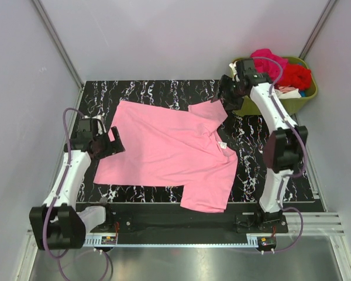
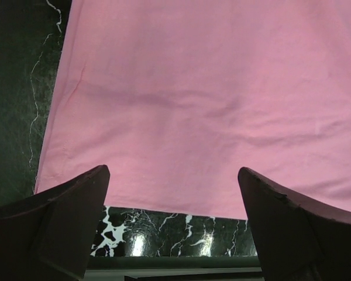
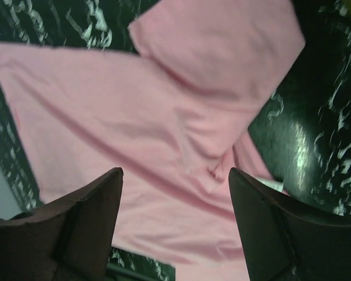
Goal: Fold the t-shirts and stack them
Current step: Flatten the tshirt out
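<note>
Pink t-shirt (image 1: 164, 149): spread flat, unfolded, on marbled table (image 1: 152, 93). Left gripper (image 1: 111, 144) at its left hem, right gripper (image 1: 227, 96) over its far-right sleeve; both jaws spread, holding nothing. More t-shirts (image 1: 281, 70) heaped in green tub (image 1: 309, 96), far right. No fold made, no stack begun.

t-shirt (image 1: 164, 149): pink | table (image 1: 158, 92): black, white veins | tub (image 1: 307, 96): olive-green

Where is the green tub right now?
In the top view, the green tub sits at the far right corner, just beyond the right gripper, with a magenta shirt and a red shirt heaped inside.
</note>
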Controlling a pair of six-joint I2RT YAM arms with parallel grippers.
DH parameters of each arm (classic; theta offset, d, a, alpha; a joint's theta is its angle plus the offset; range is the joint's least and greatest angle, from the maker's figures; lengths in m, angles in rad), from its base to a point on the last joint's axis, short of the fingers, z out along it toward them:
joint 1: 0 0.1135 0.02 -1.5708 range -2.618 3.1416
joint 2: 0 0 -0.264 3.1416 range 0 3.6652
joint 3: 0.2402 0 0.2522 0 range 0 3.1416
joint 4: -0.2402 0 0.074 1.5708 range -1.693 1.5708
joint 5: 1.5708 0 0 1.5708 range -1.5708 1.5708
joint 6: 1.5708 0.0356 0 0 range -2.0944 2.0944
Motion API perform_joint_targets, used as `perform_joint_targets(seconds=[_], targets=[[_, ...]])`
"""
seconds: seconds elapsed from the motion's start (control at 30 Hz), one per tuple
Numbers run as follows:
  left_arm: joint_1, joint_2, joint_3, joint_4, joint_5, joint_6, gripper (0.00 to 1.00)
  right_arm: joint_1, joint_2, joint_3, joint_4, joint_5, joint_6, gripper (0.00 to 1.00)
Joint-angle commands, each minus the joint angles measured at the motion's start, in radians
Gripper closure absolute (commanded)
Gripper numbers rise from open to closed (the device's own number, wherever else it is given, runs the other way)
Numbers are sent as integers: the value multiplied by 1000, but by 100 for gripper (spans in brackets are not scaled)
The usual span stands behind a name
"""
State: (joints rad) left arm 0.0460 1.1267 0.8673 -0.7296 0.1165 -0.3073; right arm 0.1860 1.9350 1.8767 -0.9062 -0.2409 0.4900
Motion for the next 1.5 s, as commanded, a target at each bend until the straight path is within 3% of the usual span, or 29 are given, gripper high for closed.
perform_joint_targets(seconds=[0.0, 0.23, 0.43, 0.63, 0.8, 0.93, 1.0, 1.27, 1.47], targets=[[-23, -113, 29, -13, -3, 14, 1, 3, 215, 204, -137, 142, -48, 20], [-97, -288, -22, 45, -52, 5, 1, 24, 629, 814, -336, 285, -68, 20], [-97, -337, -31, 59, -44, 5, 1, 81, 710, 776, -225, 374, -67, 20], [-98, -357, -34, 65, -32, 5, 1, 110, 811, 842, -189, 407, -59, 21], [-100, -363, -36, 67, -32, 5, 1, 125, 860, 831, -171, 393, -59, 43], [-100, -369, -37, 68, -31, 5, 1, 144, 875, 826, -177, 377, -64, 86], [-100, -369, -37, 68, -32, 5, 1, 155, 849, 817, -168, 382, -64, 100], [-100, -390, -39, 71, -44, 4, 1, 222, 665, 817, -25, 319, -48, 100], [-100, -395, -39, 67, -60, 2, 1, 248, 714, 864, 177, 198, -21, 100]])
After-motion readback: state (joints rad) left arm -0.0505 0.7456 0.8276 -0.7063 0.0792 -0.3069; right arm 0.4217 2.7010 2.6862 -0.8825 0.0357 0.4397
